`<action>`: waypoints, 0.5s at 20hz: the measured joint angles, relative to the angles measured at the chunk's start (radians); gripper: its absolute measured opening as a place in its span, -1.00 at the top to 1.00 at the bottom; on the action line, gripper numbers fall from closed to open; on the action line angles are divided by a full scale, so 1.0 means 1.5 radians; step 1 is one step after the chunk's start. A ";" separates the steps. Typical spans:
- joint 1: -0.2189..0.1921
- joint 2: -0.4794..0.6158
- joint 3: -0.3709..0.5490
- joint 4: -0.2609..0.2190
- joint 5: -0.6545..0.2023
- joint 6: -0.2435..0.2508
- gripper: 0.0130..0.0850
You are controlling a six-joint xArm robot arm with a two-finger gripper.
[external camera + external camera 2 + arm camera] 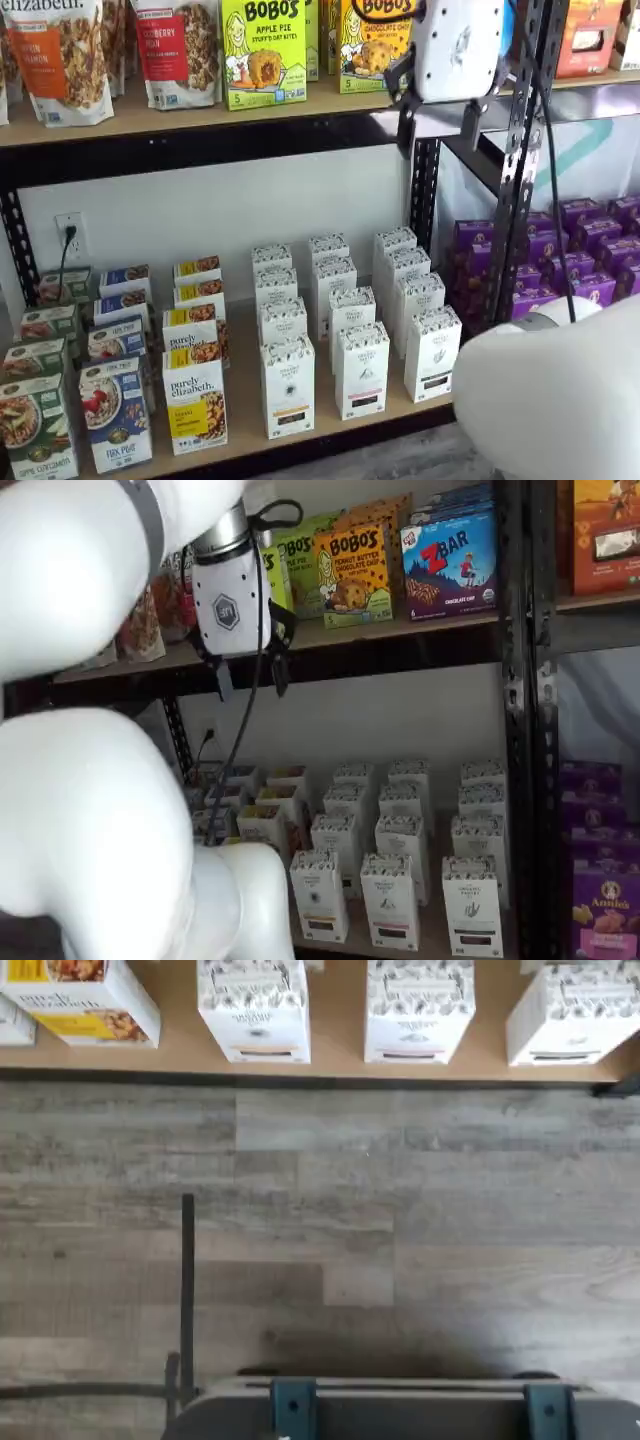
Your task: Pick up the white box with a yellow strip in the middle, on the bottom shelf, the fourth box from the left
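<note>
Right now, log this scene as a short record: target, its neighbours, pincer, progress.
target: white box with a yellow strip, upright at the front of the bottom shelf
neighbours: granola box on one side, pink-strip white box on the other, gaps between
pincer: open, empty, up at the upper shelf level, well above the target
progress: nothing picked yet
</note>
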 joint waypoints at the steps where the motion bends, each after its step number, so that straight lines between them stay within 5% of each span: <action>1: 0.005 0.000 0.012 0.000 -0.015 0.005 -1.00; 10: 0.058 0.020 0.121 -0.019 -0.151 0.058 -1.00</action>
